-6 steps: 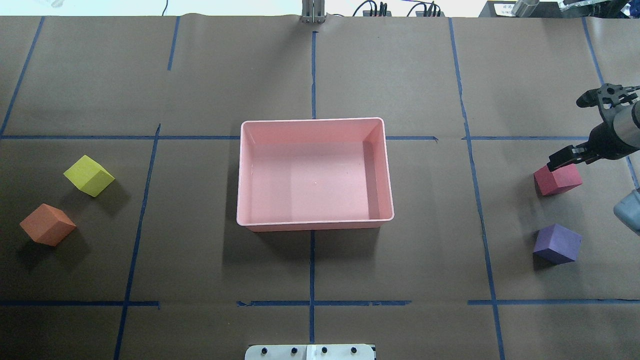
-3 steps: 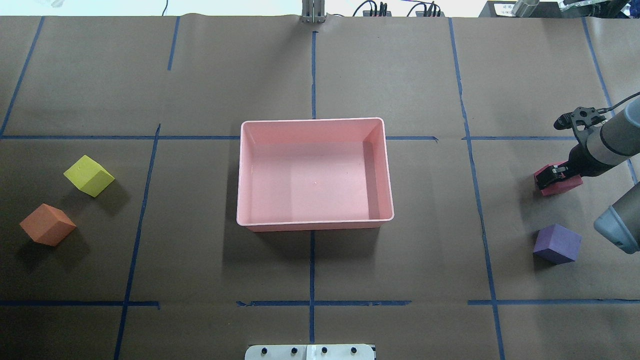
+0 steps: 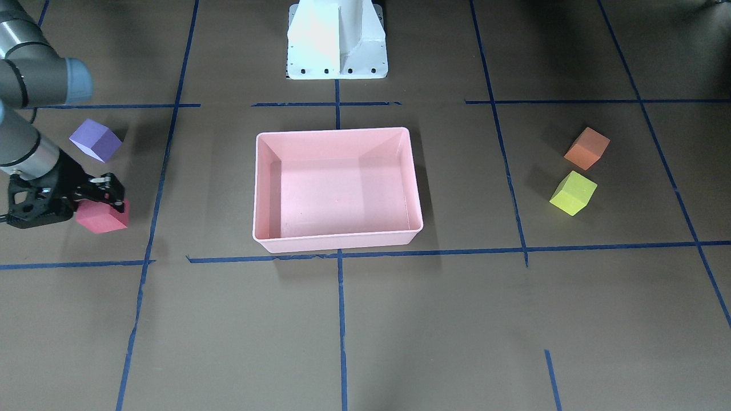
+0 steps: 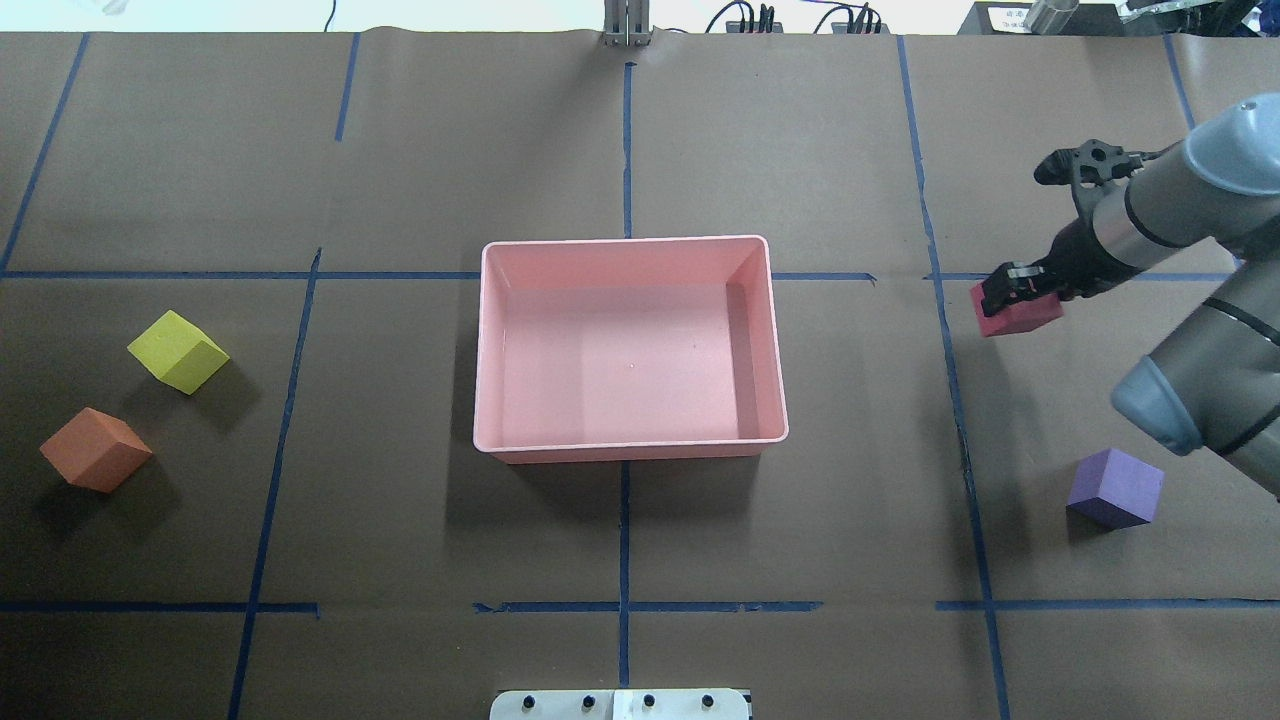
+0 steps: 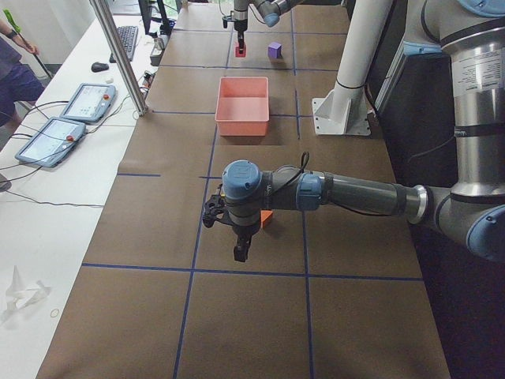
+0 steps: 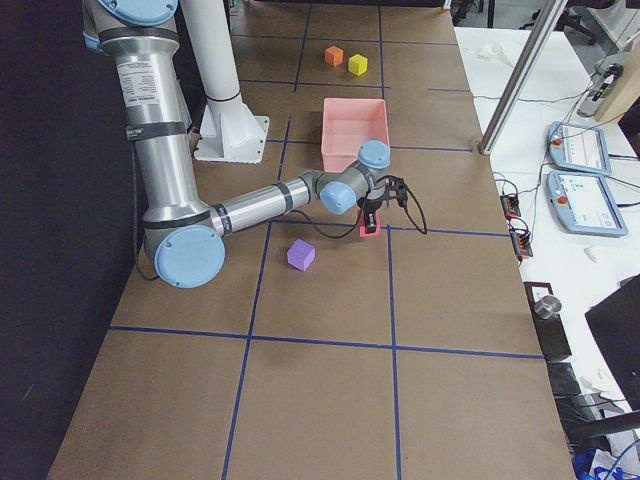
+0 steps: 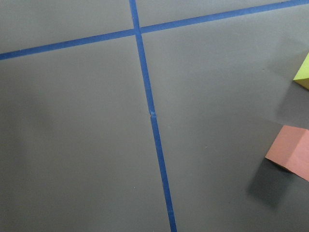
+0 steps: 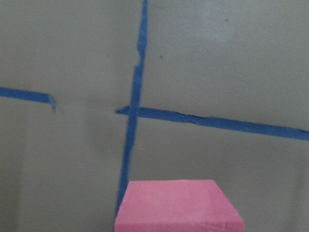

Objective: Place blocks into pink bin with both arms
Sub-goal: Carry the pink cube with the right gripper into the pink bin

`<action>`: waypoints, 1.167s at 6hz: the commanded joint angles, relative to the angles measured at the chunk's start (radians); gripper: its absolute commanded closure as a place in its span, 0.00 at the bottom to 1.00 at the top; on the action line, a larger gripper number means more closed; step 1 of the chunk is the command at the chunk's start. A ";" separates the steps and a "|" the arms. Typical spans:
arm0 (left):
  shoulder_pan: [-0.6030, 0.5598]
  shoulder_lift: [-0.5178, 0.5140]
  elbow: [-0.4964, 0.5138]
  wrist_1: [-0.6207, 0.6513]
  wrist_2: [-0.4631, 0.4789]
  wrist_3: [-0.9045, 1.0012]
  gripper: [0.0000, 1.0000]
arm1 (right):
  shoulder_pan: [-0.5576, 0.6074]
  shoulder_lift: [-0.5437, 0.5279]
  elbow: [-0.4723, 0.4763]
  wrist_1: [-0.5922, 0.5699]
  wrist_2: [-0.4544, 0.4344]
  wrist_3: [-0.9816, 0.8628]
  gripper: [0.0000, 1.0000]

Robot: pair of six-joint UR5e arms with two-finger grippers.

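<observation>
The pink bin (image 4: 630,241) stands empty at the table's middle, also in the front view (image 3: 337,130). My right gripper (image 4: 1015,292) is shut on the red block (image 4: 1022,316) and holds it above the table, right of the bin; the right wrist view shows the block (image 8: 178,205) at its bottom edge. The purple block (image 4: 1113,487) lies nearer the robot on the right. The yellow-green block (image 4: 178,350) and orange block (image 4: 95,449) lie at the left. My left gripper (image 5: 239,251) shows only in the exterior left view, hovering near the orange block (image 5: 267,219); I cannot tell whether it is open.
The white pedestal (image 3: 337,40) stands at the table's near edge behind the bin. Blue tape lines cross the brown table cover. A metal post (image 5: 118,55) and control tablets (image 5: 85,101) stand on the operators' side.
My right gripper came down on the red block, shut on it and lifted it, carrying it left toward the bin and farther from the robot. The other blocks have not moved.
</observation>
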 commanded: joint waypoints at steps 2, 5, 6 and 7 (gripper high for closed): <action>0.005 -0.048 0.001 -0.063 -0.035 -0.001 0.00 | -0.130 0.380 0.002 -0.296 -0.044 0.327 0.75; 0.166 -0.074 0.000 -0.231 -0.096 -0.186 0.00 | -0.381 0.629 -0.010 -0.484 -0.259 0.646 0.05; 0.262 -0.081 0.012 -0.320 -0.093 -0.199 0.00 | -0.412 0.638 -0.015 -0.486 -0.316 0.671 0.00; 0.321 -0.094 0.018 -0.324 -0.092 -0.195 0.00 | -0.411 0.625 -0.009 -0.500 -0.310 0.638 0.00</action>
